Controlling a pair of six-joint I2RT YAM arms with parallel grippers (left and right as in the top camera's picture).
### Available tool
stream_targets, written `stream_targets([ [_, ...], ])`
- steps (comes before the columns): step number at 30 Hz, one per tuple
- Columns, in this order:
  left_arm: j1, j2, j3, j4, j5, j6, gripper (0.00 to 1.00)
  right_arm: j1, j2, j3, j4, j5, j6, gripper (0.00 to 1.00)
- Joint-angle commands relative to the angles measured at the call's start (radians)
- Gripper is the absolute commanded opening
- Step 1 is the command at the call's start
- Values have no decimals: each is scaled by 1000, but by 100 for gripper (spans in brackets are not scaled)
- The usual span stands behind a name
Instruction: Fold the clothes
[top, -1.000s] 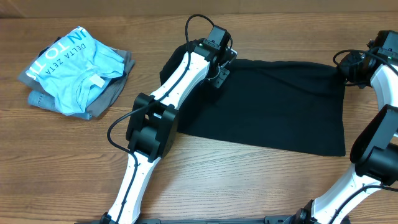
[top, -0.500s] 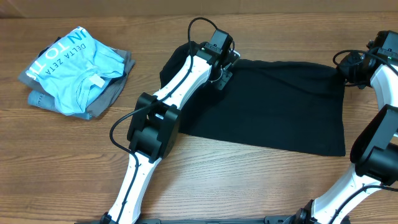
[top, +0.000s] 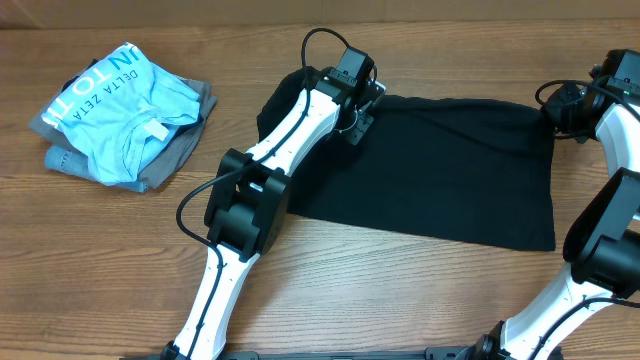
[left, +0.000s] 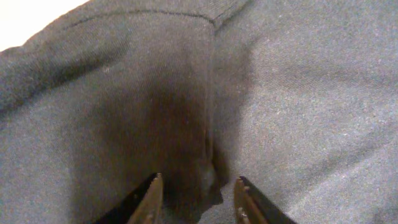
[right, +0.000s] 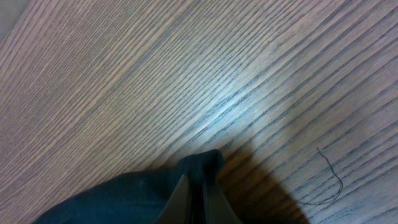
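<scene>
Left gripper (top: 360, 112): jaws stood apart, tips pressed down onto the clothes (top: 450, 170) near the garment's far left edge. In the left wrist view the two fingers (left: 149, 200) flanked a dark raised ridge of cloth beside a seam. It could not be told whether that ridge was nipped or merely lay between them.

Right gripper (top: 553, 108): jaws were together, clamped on the far right corner of the clothes. In the right wrist view (right: 198, 186) a small peak of dark fabric (right: 124, 199) stuck out past the closed tips, with bare wood grain beyond it.

Clothes: one plain black garment, spread mostly flat as a rough rectangle on the middle and right of the table (top: 400, 290). Its left part was hidden under the left arm, which lay across it. The surface seen close up was soft and slightly puckered (left: 298, 93).

Other items:
- Light blue shirt (top: 120, 100) with white lettering, crumpled, at the far left of the table, well apart from the black garment.
- Grey garment (top: 165, 168), lying under the blue shirt with its edges showing.
- Loose dark thread (right: 333, 174), on the wood near the right gripper.
</scene>
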Motion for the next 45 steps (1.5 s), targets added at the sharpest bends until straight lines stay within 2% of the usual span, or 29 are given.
stream_targets([
  [1,-14,8,-19,-2,13,-6,44,-6,-37,27,5,-9,0,4],
  [5,-15,8,-31,9,14,-7,43,-6,-37,27,5,-9,0,4],
  [7,-14,8,-31,16,12,-7,33,-6,-37,27,5,-9,0,4],
  [10,-13,8,-31,19,6,-10,9,-6,-37,27,5,-9,0,4],
  [12,-13,6,-26,19,6,-12,4,-6,-37,27,4,-9,0,4],
  [18,-12,-11,36,-26,-72,-26,4,-6,-37,27,4,-8,0,4],
  [26,0,-18,234,-211,-243,-11,4,-37,-50,27,12,-9,-1,4],
  [31,1,-18,309,-276,-257,9,4,-49,-61,27,-16,-69,-12,4],
  [38,1,-18,402,-425,-371,43,4,-49,-63,27,-27,-108,-28,4],
  [41,1,-18,421,-472,-375,54,4,-49,-65,27,-35,-189,-97,8],
  [45,1,-18,425,-533,-373,55,4,-49,-71,27,-75,-173,-85,8],
])
